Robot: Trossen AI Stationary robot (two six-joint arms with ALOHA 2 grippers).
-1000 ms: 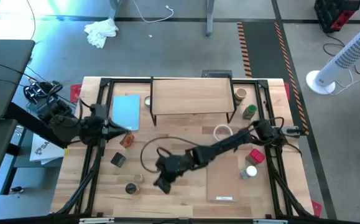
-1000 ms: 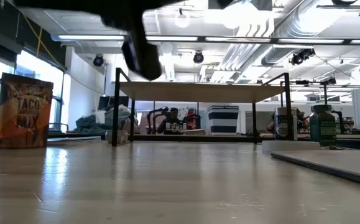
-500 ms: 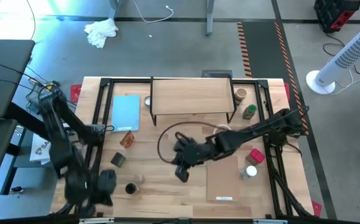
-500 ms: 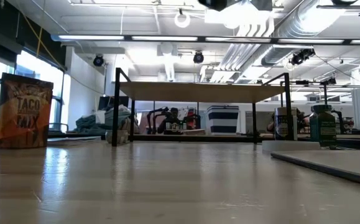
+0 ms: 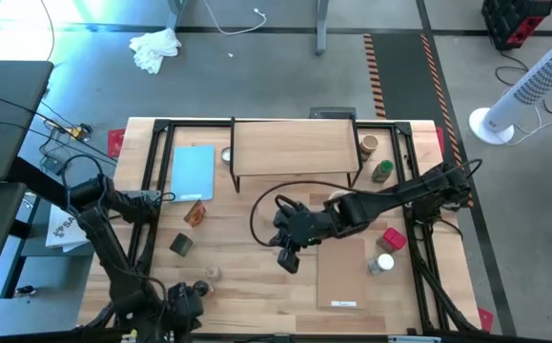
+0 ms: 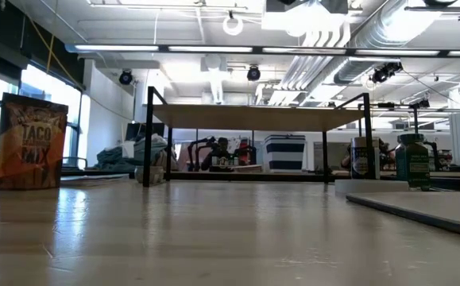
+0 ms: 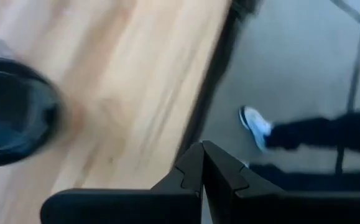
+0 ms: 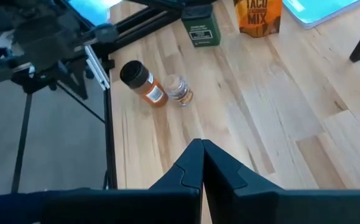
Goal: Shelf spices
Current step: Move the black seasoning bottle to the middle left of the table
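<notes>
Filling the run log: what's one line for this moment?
left tool: shut, table's near-left edge | right tool: shut, mid-table | shelf: bare | jars: unshelved

Open middle of the table, crowded edges

The shelf [image 5: 296,146] spans the far edge; in the low view the space under its plank [image 6: 257,116] is open between the black wire frames. A tan-topped jar [image 5: 368,144] and a green-topped jar [image 5: 382,171] stand just beside its right end, and a light-blue pad [image 5: 194,171] lies beside its left end. The right gripper [image 5: 289,257], fingertips together, hangs over the bare table centre. A taco mix packet [image 8: 257,16], green tin [image 8: 201,32] and two small jars [image 8: 156,89] crowd the near-left part.
</notes>
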